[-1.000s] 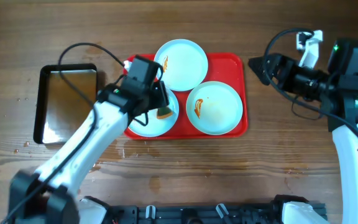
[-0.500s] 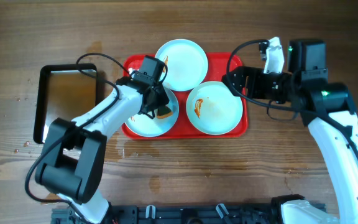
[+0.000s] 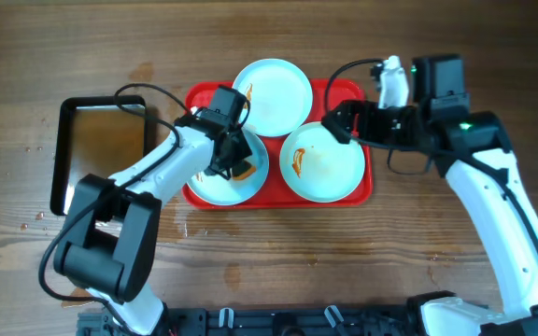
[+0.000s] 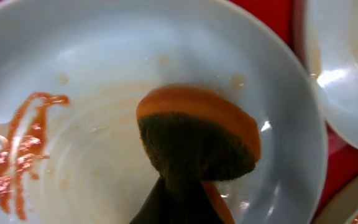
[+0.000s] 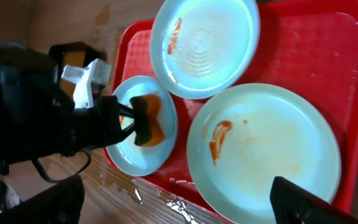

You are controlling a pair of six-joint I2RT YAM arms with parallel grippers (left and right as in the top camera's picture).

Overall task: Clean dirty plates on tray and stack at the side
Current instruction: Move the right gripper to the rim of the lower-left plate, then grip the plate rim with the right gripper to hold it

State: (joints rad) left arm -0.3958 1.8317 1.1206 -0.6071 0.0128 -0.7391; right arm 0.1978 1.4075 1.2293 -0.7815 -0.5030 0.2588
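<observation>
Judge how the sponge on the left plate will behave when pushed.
The sponge looks soft: its orange layer curves over the dark scouring face, so it would likely squash and bend, not slide stiffly. Probably light for its size. The rough face should drag on the glossy plate rather than skid.

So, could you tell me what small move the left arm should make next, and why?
Probably slide the sponge sideways across the plate onto the sauce smear. In the left wrist view the sponge sits near the plate's middle, while the orange-red streak beside it is unwiped.
</observation>
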